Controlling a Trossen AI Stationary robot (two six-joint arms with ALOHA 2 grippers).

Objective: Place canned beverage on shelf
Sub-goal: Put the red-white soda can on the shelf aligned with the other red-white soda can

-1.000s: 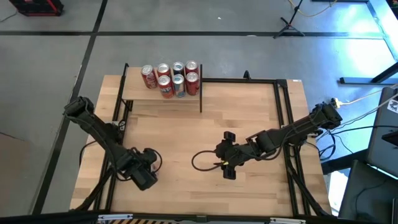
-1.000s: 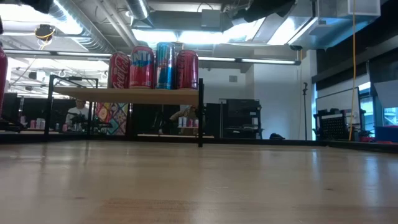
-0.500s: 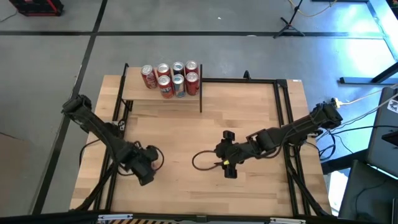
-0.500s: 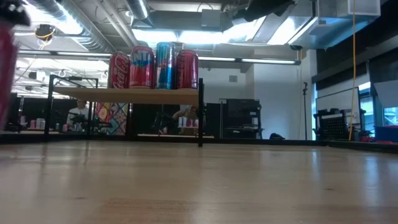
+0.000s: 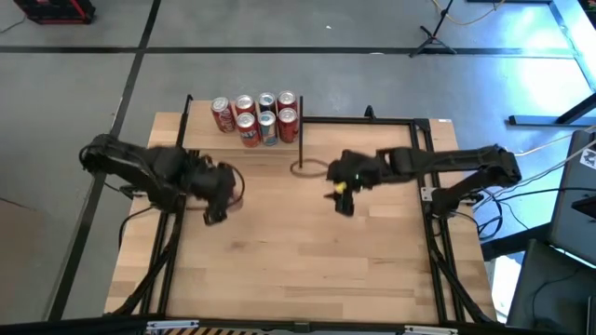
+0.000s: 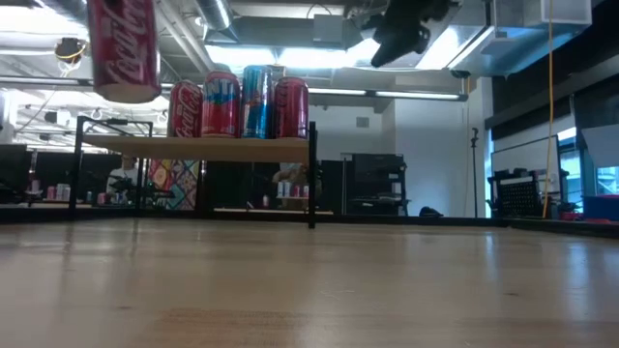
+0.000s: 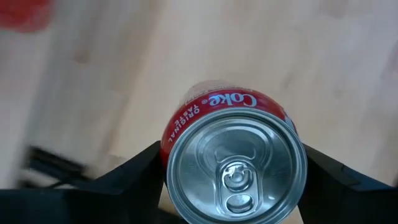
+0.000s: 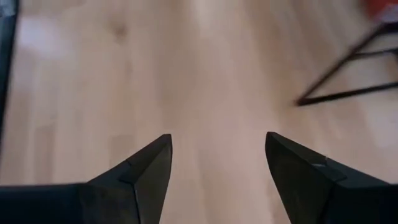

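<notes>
A red Coca-Cola can (image 6: 124, 48) hangs high above the table's left half, with my left gripper (image 5: 216, 193) shut on it; its silver top (image 7: 235, 168) fills the left wrist view. The shelf (image 5: 209, 144), a light-wood board on black posts, stands at the far left and carries several cans (image 5: 256, 116) at its right end. The low view shows the same board (image 6: 145, 145) and its cans (image 6: 240, 101), with the held can nearer the camera and higher. My right gripper (image 5: 340, 191) hovers open and empty right of the shelf, over bare wood (image 8: 217, 93). My left gripper pinches the can's side wall just below the top rim (image 7: 169, 132), one finger (image 7: 134, 171) on each of two opposite sides. The fingers come from above, pointing steeply down. The can hangs upright below them, clear of the table.
A black metal frame (image 5: 372, 120) runs along the table's far and right edges. The shelf's right front post (image 5: 301, 149) stands between the two grippers, and a dark cable loop (image 5: 312, 169) lies beside it. Open tabletop (image 5: 298, 270) stretches toward the near edge.
My left gripper has risen and swung from the near left toward the far edge and the shelf, rolling as it went; the can has come up off the table and hangs clear. My right gripper has moved toward the far edge, staying open.
</notes>
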